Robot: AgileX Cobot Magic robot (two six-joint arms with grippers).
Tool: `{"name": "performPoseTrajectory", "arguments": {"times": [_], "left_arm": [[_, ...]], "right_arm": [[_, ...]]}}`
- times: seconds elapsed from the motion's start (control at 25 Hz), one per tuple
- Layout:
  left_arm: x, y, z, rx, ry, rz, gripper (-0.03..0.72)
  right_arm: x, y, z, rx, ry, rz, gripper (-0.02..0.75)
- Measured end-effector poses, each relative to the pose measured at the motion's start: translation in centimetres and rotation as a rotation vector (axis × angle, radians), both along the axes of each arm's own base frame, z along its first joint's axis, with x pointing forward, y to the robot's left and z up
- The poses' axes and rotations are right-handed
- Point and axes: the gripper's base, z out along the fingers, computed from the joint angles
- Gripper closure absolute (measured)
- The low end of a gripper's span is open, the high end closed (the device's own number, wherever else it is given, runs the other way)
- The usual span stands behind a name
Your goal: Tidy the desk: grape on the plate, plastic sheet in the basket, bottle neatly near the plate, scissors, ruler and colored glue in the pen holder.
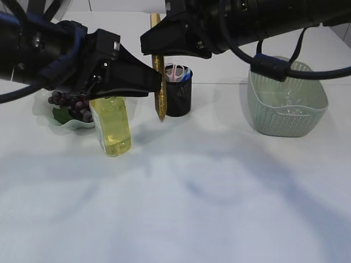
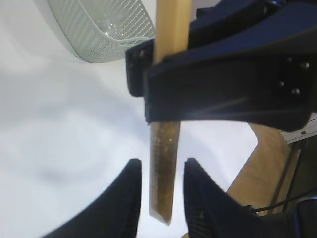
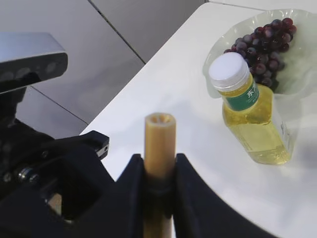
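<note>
ruler (image 1: 159,90) hangs upright, long axis vertical, just left of the pen holder (image 1: 179,92), low end well above the table (image 1: 219,186). right gripper (image 3: 158,173) pinches its upper part; left gripper (image 2: 161,186) flanks the lower end, jaws narrowly parted, not clearly touching. holder lies right of the ruler, right arm nearer.

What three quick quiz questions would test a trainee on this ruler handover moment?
1. True or false: the grapes lie on the plate.
2. Which gripper is clamped on the ruler: A left, B right?
3. Fill in: the scissors stand in the ___.

Key: 1 true. 2 B; the left jaws flank the lower end with gaps showing. 3 pen holder.
</note>
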Motion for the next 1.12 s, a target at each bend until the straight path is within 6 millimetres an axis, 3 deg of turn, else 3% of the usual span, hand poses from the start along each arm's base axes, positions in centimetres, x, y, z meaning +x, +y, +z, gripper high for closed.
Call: {"name": "performPoseTrajectory", "arguments": {"times": [0.2, 0.64, 0.88, 1.12], "left_arm": [[0.0, 0.0, -0.1, 0.011, -0.005, -0.004, 0.365], [0.7, 1.7, -0.3, 0.048, -0.005, 0.008, 0.351], [1.2, 3.4, -1.4, 0.239, -0.071, -0.018, 0.357], [1.6, 5.1, -2.6, 0.461, -0.066, 0.046, 0.358]], "right_arm": [[0.4, -0.2, 0.0, -0.003, -0.019, -0.044, 0.594], [1.9, -1.0, 0.3, -0.022, -0.11, -0.215, 0.595], [3.0, -1.1, 1.3, -0.057, -0.233, -0.246, 0.595], [6.5, -0.7, 0.9, -0.074, -0.274, -0.275, 0.595]]}}
